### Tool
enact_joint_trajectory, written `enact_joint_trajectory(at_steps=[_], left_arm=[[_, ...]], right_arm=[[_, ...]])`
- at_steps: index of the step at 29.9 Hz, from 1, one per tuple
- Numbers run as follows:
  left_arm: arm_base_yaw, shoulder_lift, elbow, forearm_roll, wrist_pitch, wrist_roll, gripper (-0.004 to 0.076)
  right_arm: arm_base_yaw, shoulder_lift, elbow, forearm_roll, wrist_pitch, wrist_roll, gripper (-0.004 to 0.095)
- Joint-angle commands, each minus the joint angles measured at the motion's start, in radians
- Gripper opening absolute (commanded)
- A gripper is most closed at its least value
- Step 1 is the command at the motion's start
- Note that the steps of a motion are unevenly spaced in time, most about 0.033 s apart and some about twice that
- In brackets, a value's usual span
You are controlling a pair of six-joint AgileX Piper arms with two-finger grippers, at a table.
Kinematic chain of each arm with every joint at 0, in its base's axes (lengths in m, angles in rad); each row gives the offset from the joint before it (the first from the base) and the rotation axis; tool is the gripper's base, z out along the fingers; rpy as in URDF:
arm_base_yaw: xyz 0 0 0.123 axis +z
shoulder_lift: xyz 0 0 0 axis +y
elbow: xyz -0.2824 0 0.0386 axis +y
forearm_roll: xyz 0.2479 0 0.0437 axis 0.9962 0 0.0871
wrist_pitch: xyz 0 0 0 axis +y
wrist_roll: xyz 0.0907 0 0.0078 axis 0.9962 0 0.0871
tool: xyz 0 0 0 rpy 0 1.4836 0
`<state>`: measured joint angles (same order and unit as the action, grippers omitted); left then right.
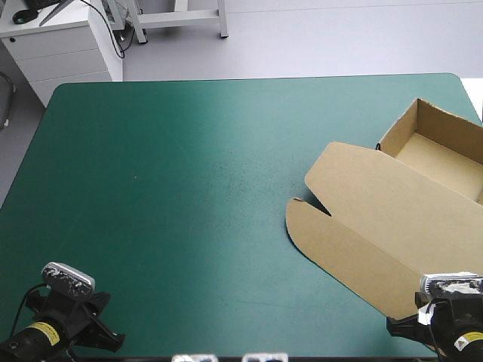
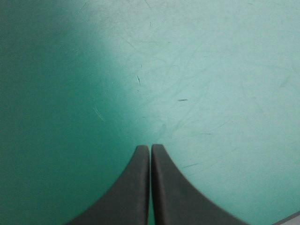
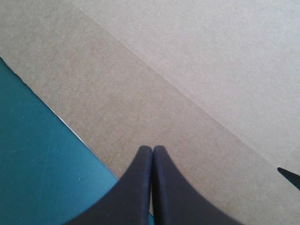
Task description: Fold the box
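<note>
The brown box [image 1: 392, 219] lies at the table's right side as an open tray with raised walls at the far right and its lid spread flat toward the near edge. In the right wrist view the flat lid [image 3: 178, 79] fills most of the picture, a crease running across it. My right gripper [image 3: 152, 149] is shut, its tips over the lid's near flap close to the flap's edge, with nothing between the fingers. My left gripper [image 2: 150, 148] is shut too, above bare teal-green cover [image 2: 187, 70] at the near left corner, far from the box.
A white cabinet [image 1: 60, 45] and a table leg stand beyond the far left edge. The teal-green cover [image 1: 166, 173] stretches bare across the left and middle. The box reaches the table's right edge.
</note>
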<state>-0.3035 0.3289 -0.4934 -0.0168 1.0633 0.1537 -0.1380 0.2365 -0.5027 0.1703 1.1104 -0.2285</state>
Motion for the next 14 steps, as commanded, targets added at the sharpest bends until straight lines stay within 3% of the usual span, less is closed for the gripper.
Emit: enact_joint_trajectory(at_steps=[1, 14], left_arm=[[-0.006, 0.01, -0.024, -0.003, -0.047, -0.01, -0.0008], [-0.006, 0.01, -0.024, -0.003, -0.047, -0.003, -0.0008]], right_arm=[[0.001, 0.014, -0.022, 0.011, -0.059, -0.006, -0.0019], [0.001, 0.014, -0.022, 0.011, -0.059, -0.006, -0.0019]])
